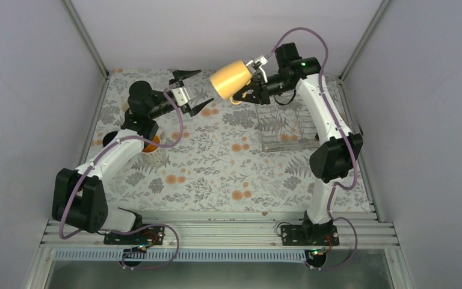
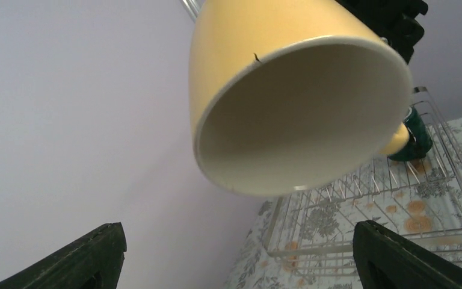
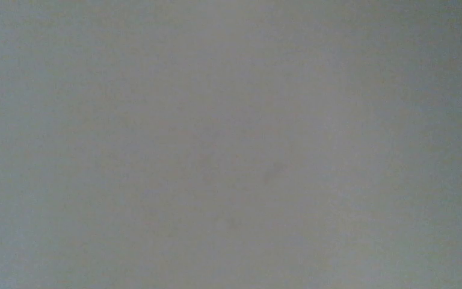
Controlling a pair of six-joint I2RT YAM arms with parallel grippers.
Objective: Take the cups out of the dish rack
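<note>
Gripping the orange-yellow mug (image 1: 231, 79) by its handle: the right tool (image 1: 252, 74), clenched, mug carried in the air and touching nothing else. Straight ahead of the left tool (image 1: 205, 87) and slightly above its line, near but apart. Long axis close to level, running tool to tool, mouth turned toward the left tool, base toward the right one, handle hanging on the underside. From the left wrist, looking right into the open mouth, rim filling the upper middle, both dark fingers (image 2: 90, 256) spread wide below it on either side, nothing between them. Left tool released, then, and the nearer of the two to the rim. Probably a hand-over: would call for pushing forward and up a little, with one finger inside the mouth and the other on the outer wall, before any letting go on the right.

Left arm (image 1: 111, 153) folded at the elbow, forearm reaching away and inward, wrist about level. Right arm (image 1: 325, 114) raised high, forearm angled inward over the dish rack (image 1: 283, 127), wrist bent toward the left tool. Rack below and behind the right tool, on the tabletop (image 1: 216, 162); dark green mug (image 2: 418, 133) seated at its far end. Right wrist view flat grey, telling nothing.
</note>
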